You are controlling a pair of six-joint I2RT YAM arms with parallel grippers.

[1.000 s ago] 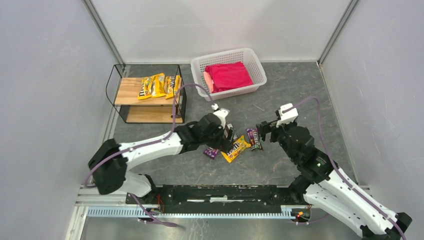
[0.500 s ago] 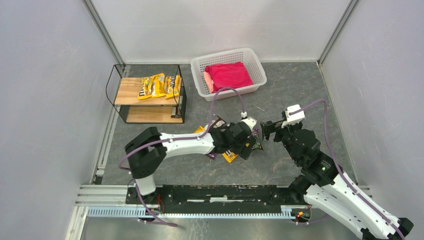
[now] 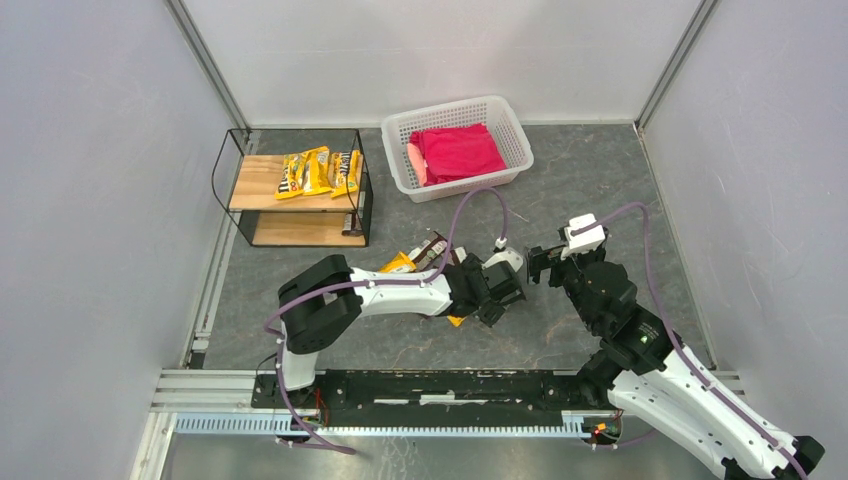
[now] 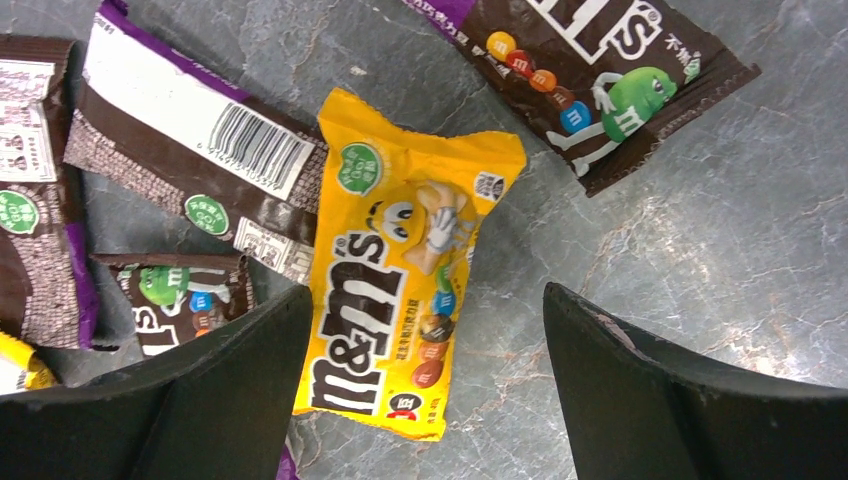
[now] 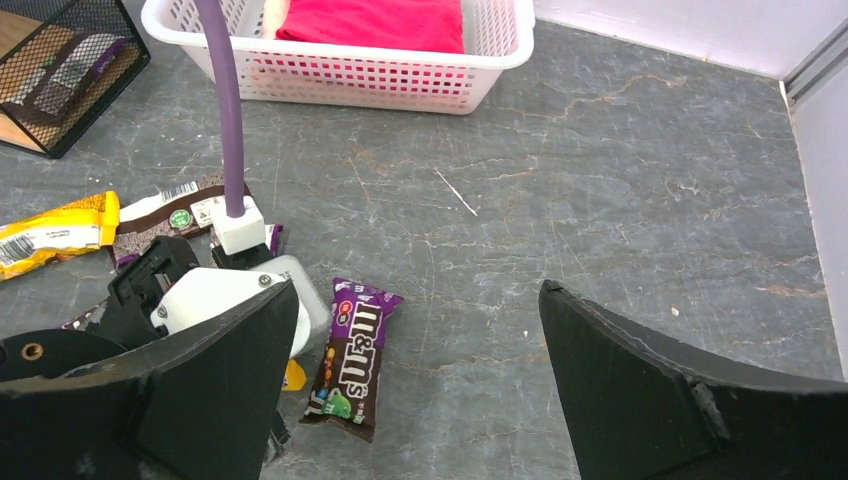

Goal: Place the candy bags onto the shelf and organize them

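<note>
Several candy bags lie loose on the grey floor. My left gripper (image 4: 428, 300) is open and hovers right above a yellow bag (image 4: 405, 270), its jaws on either side and clear of it. Brown-and-purple bags lie around it: one above right (image 4: 590, 60), one at the left (image 4: 190, 150). In the top view the left gripper (image 3: 488, 300) hides most of the pile. My right gripper (image 5: 417, 290) is open and empty, above a purple-brown bag (image 5: 352, 358). The shelf (image 3: 290, 190) stands at the back left with yellow bags (image 3: 315, 172) on its top board.
A white perforated basket (image 3: 505, 125) with a red cloth (image 3: 455, 150) stands behind the pile. Another yellow bag (image 5: 55, 232) and a brown bag (image 5: 170, 215) lie to the left. The two grippers are close together. The left arm's purple cable (image 5: 228, 100) loops up over the pile.
My left arm has moved a little to the right and lower over the pile and now covers the yellow bag. The right gripper has barely moved and stays open.
</note>
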